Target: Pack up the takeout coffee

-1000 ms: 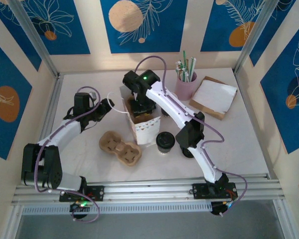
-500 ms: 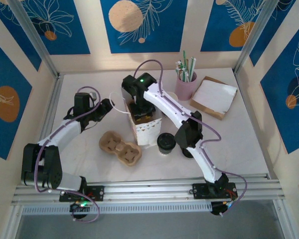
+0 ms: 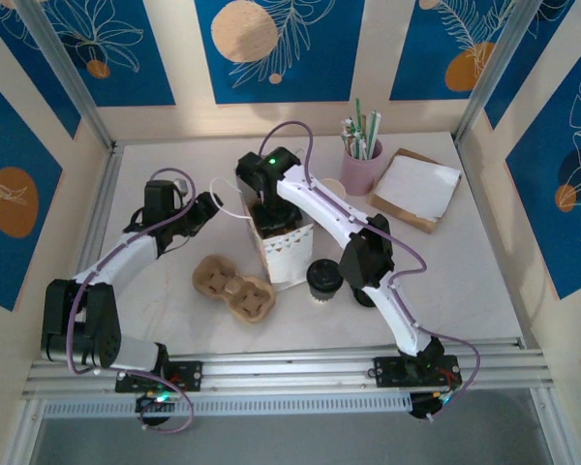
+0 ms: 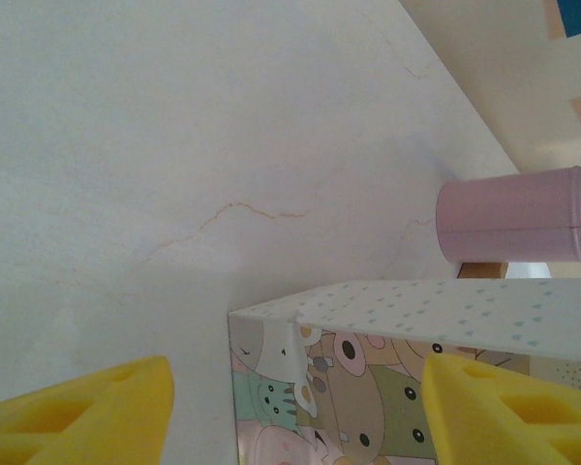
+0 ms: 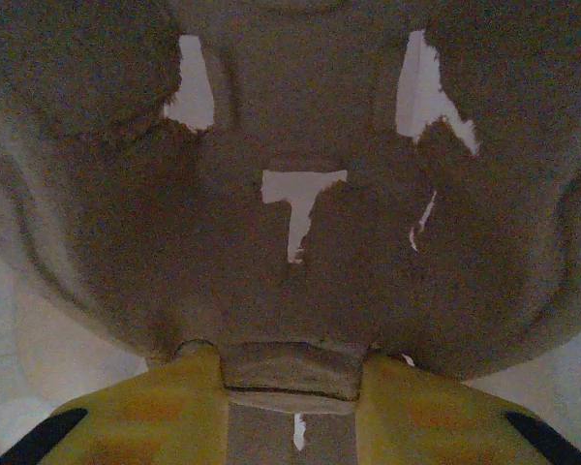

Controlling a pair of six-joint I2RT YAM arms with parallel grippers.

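We see the right gripper [image 5: 289, 373] clamped on a tab of a pulp cup carrier [image 5: 290, 223]. In the top view that wrist sits over the mouth of the paper bag [image 3: 286, 254]. The takeout coffee [image 3: 321, 277] stands upright on the table [image 3: 455, 281], lid on, just beside the bag's right face. It's under the right forearm and apart from both grippers. The left gripper [image 3: 210, 205] is off the bag's left side, jaws apart. In its wrist view the bag's bottom corner lies ahead between the yellow fingers [image 4: 87, 407]; we can't tell if it touches. A second carrier [image 3: 234, 288] lies on the table near the bag's left side.
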